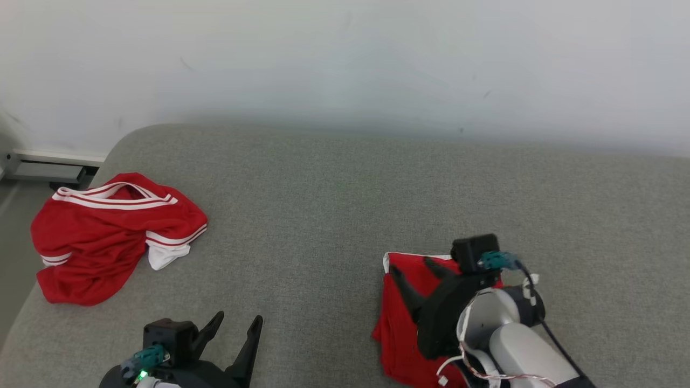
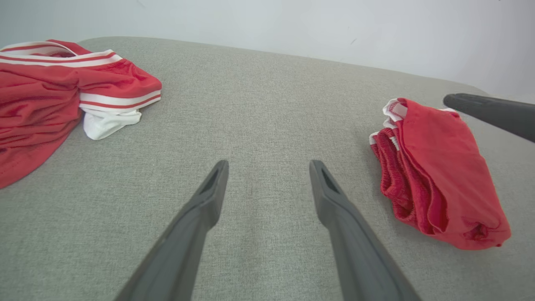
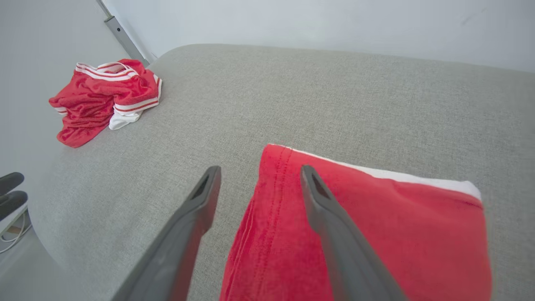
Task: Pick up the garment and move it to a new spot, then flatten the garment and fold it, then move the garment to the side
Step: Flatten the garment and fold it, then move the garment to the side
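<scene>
Two grippers are showing at the bottom of the head view. The left gripper (image 1: pixel 239 317) is sitting at about 7 o'clock, its jaws spread wide and gripping nothing, over the bare grey cushion (image 1: pixel 323 215). The right gripper (image 1: pixel 411 265) is reaching in at 5 o'clock, likewise spread and empty. One of its fingers is lying over the folded garment (image 1: pixel 396 328), the other over the cushion just beside its edge. That red bundle is resting at 5 o'clock. Farther off, at 9 o'clock, crumpled striped shorts (image 1: pixel 108 237) are lying near the cushion's edge, with a pale wall (image 1: pixel 345 54) standing behind
</scene>
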